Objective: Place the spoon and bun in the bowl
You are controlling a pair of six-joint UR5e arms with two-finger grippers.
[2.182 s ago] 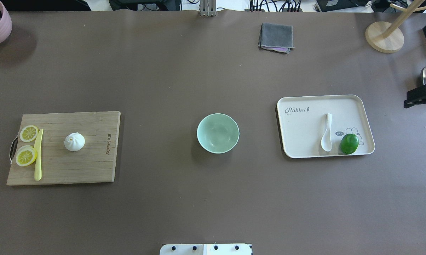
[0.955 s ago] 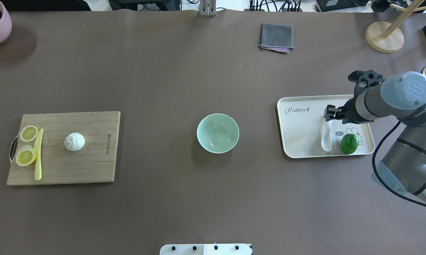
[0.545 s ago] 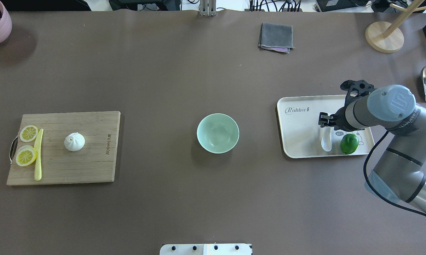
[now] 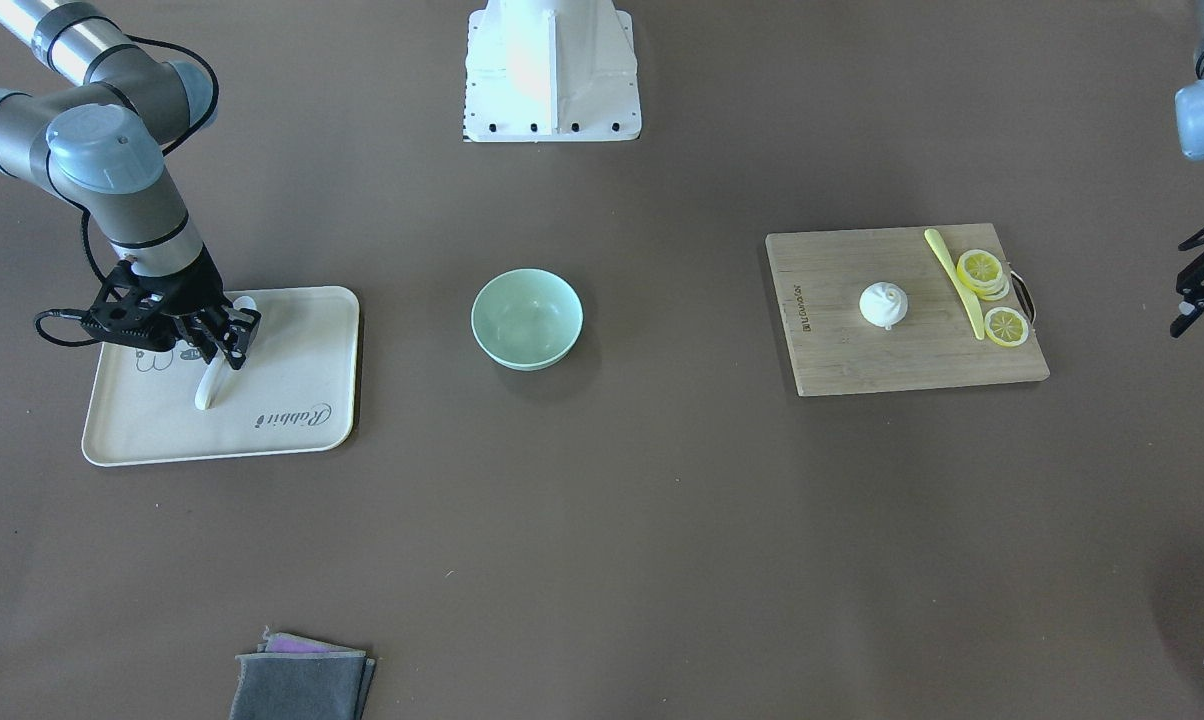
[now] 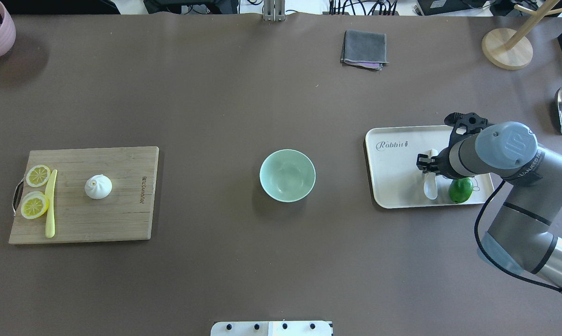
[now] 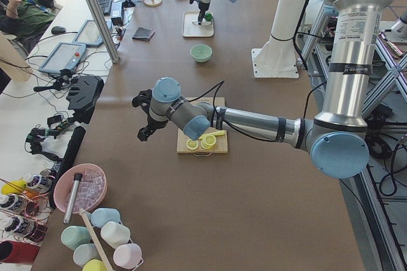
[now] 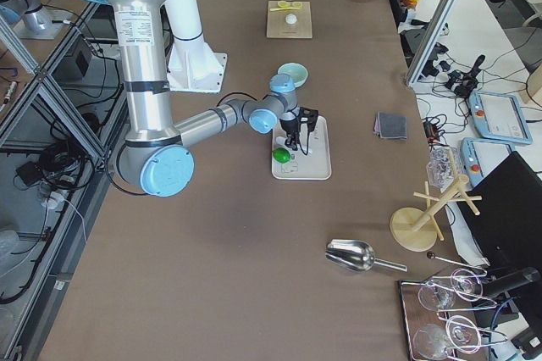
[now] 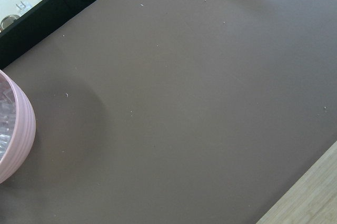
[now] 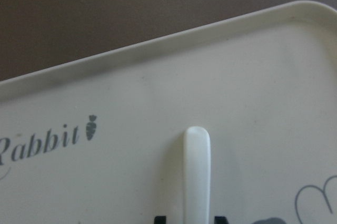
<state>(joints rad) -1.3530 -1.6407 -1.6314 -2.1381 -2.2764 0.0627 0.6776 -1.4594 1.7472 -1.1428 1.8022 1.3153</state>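
Jaws of the right gripper point(image 5: 428, 164), spread, have sunk astride the glossy white soup spoon point(image 5: 431, 189) on the cream rectangular tray point(image 5: 393, 173), round green lime point(image 5: 461, 189) beside.

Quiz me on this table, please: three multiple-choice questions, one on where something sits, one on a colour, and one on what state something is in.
1. Where does the bun sit?
A) in the bowl
B) on the wooden board
C) on the tray

2. What colour is the round fruit beside the spoon?
A) red
B) orange
C) green

3. What state is the bowl in?
A) empty
B) holding the spoon
C) upside down

Answers:
1 B: the bun rests near the middle of the wooden board.
2 C: the round fruit on the tray is plainly green.
3 A: the bowl stands upright with a bare inside, and the spoon lies on the tray between the fingers of the right gripper.
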